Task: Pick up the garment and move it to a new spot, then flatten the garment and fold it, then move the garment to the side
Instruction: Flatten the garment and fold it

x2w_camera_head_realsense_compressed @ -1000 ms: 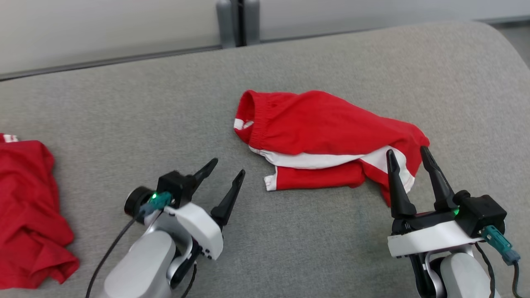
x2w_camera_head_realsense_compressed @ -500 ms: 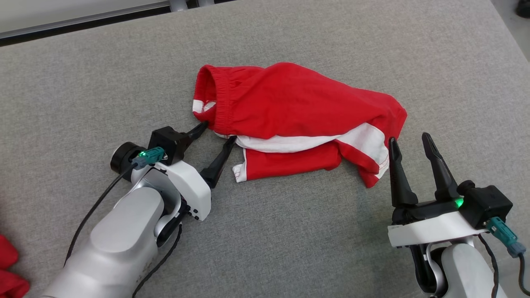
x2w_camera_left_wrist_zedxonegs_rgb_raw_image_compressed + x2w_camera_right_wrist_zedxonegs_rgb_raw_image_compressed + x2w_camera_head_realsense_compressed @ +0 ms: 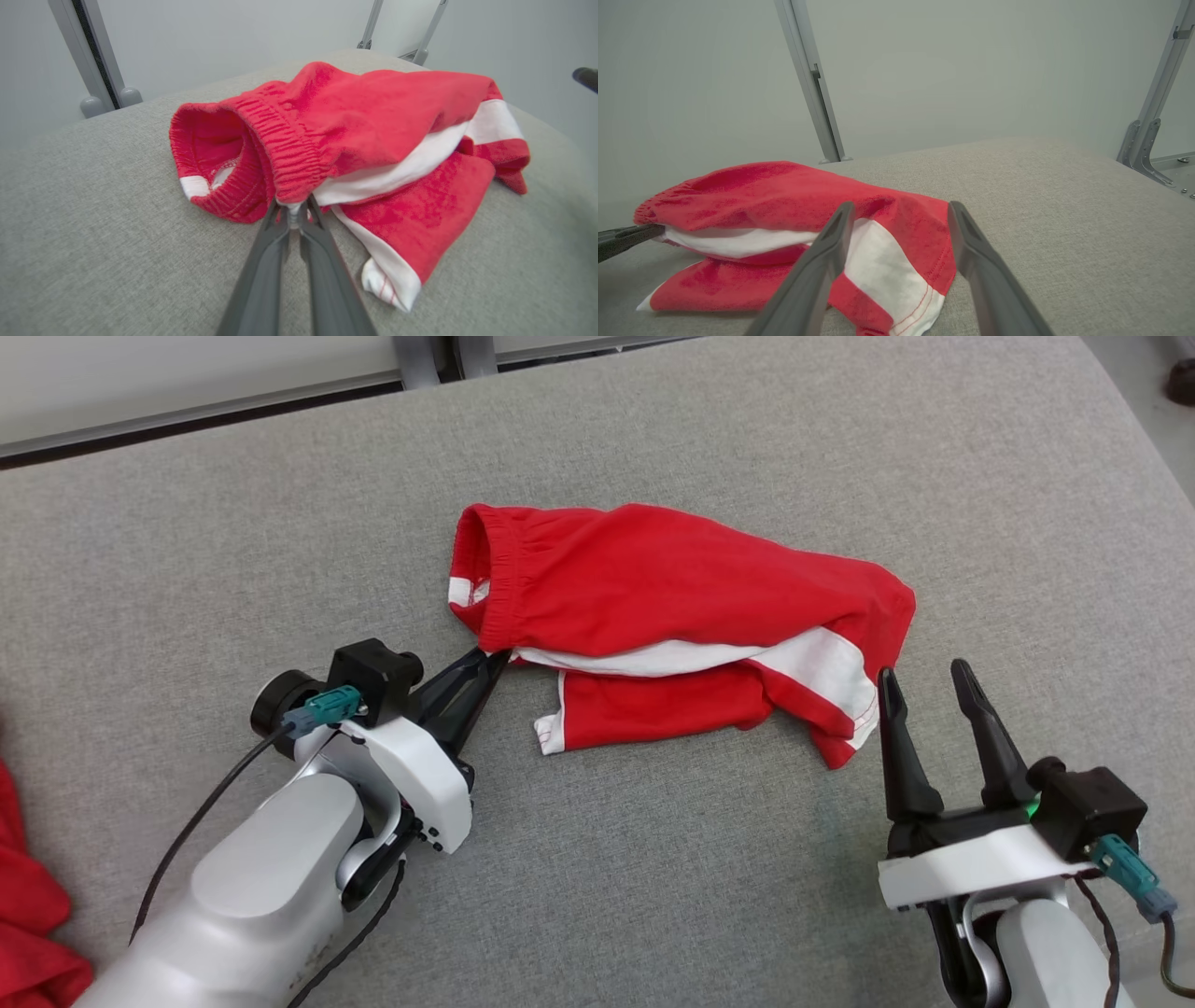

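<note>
- My left pincer (image 3: 493,661) is clamped on the waistband corner of the red garment (image 3: 672,588), which lies bunched mid-worktop (image 3: 747,859).
- My right pincer (image 3: 921,670) stands wide just beside the leg hem, holding nothing.
- By my reckoning only the first grasp is made; lifting, moving, flattening, folding and setting aside remain.

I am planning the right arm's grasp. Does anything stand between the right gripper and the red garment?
Nothing visible does. The open right gripper is close beside the near corner of the red garment, with just bare grey surface between them. The left gripper is shut on the waistband at the other end, away from this path.
</note>
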You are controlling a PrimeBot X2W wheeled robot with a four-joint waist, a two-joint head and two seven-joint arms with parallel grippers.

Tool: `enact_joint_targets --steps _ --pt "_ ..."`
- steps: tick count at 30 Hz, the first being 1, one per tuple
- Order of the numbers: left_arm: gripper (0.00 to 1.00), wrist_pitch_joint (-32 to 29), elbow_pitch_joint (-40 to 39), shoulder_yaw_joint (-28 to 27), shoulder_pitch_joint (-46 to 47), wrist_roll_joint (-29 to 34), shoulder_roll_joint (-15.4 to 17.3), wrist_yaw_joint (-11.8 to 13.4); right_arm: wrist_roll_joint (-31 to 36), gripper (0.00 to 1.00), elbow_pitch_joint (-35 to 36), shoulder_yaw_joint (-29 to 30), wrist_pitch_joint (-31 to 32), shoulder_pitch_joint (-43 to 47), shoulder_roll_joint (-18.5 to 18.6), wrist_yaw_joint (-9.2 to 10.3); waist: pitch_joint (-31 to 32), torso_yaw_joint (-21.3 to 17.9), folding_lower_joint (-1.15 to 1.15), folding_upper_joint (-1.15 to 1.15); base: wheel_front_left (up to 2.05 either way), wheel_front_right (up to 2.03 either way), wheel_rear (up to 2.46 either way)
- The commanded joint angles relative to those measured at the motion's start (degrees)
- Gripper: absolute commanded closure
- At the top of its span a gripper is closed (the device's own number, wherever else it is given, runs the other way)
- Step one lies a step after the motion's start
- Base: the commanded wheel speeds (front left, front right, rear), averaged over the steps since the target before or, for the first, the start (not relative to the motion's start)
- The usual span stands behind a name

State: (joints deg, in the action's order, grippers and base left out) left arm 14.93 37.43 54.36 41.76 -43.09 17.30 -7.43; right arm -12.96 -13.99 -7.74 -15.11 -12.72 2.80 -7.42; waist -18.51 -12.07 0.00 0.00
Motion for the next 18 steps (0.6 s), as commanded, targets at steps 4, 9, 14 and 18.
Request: enact_joint_targets --steps 4,9,14,18 --pt "1.0 0.3 -2.9 -2.7 -2.0 0.2 1.5 -0.1 -1.0 0.0 -3.5 1.6 -0.1 2.1 0.1 -0.13 1.9 0.6 0.0 0.0 0.0 0.0 0.0" --pt "1.0 0.3 -4.8 -3.8 -3.8 1.7 1.5 -0.1 -4.8 0.0 -8.6 2.2 -0.1 1.8 0.2 -0.13 2.9 1.1 0.0 0.0 0.0 0.0 0.0" --pt "1.0 0.3 -5.5 -3.9 -4.5 2.8 0.8 -0.1 -9.1 0.0 -13.9 1.5 -0.1 -0.6 0.2 -0.13 2.7 1.7 0.0 0.0 0.0 0.0 0.0" --pt "1.0 0.3 -6.1 -4.0 -3.9 3.6 0.4 -0.1 -11.4 0.0 -17.9 1.4 -0.1 -3.1 0.2 -0.13 1.7 2.6 0.0 0.0 0.0 0.0 0.0"
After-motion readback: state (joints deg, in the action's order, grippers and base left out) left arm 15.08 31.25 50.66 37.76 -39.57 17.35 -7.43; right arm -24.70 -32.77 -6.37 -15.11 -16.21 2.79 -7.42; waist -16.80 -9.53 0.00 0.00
